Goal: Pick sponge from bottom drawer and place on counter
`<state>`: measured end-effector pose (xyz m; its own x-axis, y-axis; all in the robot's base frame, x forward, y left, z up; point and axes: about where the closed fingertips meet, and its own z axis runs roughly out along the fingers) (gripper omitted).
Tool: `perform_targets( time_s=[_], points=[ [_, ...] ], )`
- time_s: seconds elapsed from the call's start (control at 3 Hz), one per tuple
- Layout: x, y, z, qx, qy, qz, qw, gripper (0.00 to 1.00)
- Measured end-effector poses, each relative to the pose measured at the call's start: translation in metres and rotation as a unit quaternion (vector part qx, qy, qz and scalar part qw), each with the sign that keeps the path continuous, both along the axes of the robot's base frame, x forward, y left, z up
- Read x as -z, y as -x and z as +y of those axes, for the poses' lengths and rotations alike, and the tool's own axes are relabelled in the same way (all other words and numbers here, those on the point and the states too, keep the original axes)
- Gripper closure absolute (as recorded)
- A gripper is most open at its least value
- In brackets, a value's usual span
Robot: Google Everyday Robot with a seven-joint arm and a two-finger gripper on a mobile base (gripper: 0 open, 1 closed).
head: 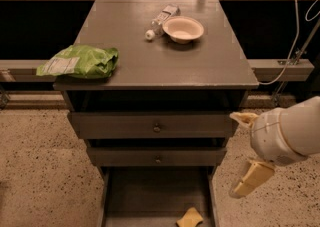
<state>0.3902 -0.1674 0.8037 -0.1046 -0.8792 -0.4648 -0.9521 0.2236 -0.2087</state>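
Grey wood fills most of the view: a drawer cabinet seen from above and in front, its wide flat rectangular top serving as a desk [165, 68]. On the far part of the desk, right of centre, a round off-white bowl [183, 29] stands upright. Just beside it on the left, a clear plastic bottle [163, 16] lies on its side, with its white cap toward the near side. At the near left corner of the desk lies a crumpled green snack bag [80, 61], one end reaching past the left edge.

Below the desk are two grey drawer fronts, an upper drawer front [125, 126] and a middle drawer front [125, 157], each with a small round knob. Under them the bottom drawer [142, 196], a deep grey wooden tray, is pulled out toward the near side. On its flat base, at the near end and close to the right wall, lies a small pale-yellow soft sponge [190, 217], turned askew.

The robot's tool [243, 150] hangs in the air to the right of the cabinet, level with the drawer fronts and above the speckled stone floor [45, 171]. Its two yellowish fingers are spread wide with nothing between them. It sits up and to the right of the sponge, apart from it. The white rounded arm [295, 131] enters from the right edge. A white cable [295, 26] hangs at the far right.
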Motion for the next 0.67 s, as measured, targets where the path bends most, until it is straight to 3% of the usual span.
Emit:
perform_targets(
  time_s=[0.33, 0.67],
  points=[
    [0.011, -0.007, 0.009, -0.028, 0.015, 0.007, 0.9995, 0.0],
    [0.081, 0.002, 0.018, -0.053, -0.022, 0.03, 0.9979, 0.0]
  ],
)
